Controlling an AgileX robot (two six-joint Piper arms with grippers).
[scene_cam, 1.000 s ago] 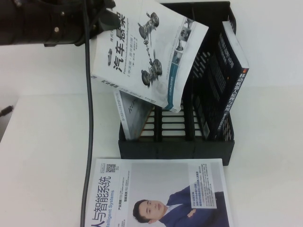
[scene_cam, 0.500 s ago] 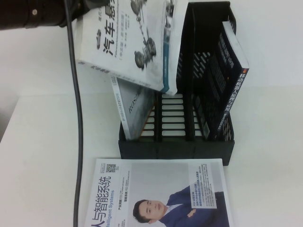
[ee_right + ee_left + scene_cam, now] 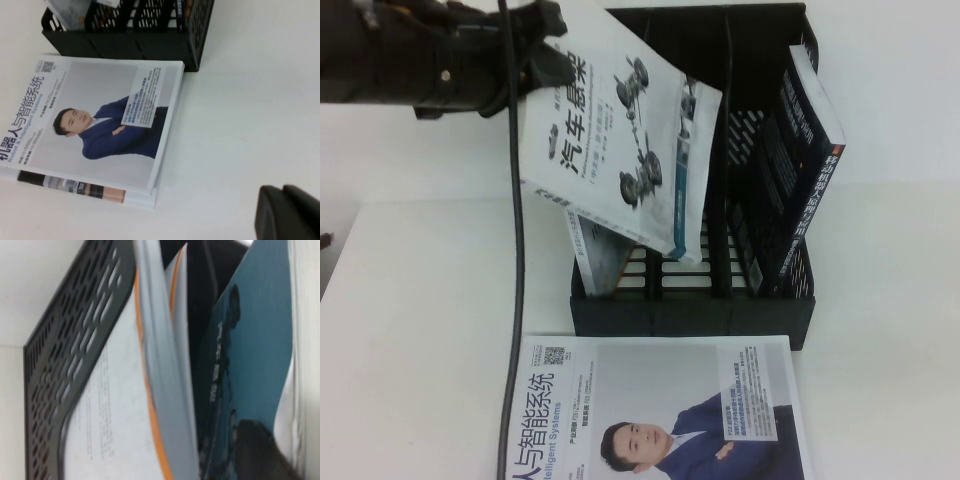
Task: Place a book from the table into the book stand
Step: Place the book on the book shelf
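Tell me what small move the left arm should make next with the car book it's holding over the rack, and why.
Probably tip the book more upright and lower it into the middle slot of the book stand. The left gripper holds it by an upper corner, tilted, its lower corner just above that empty slot, overlapping the book in the left slot. The right gripper sits low over the table.

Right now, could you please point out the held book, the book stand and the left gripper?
book [image 3: 620, 150], high view, cover centre.
book stand [image 3: 690, 318], high view, front wall.
left gripper [image 3: 545, 45], high view, gripping the book's top corner.
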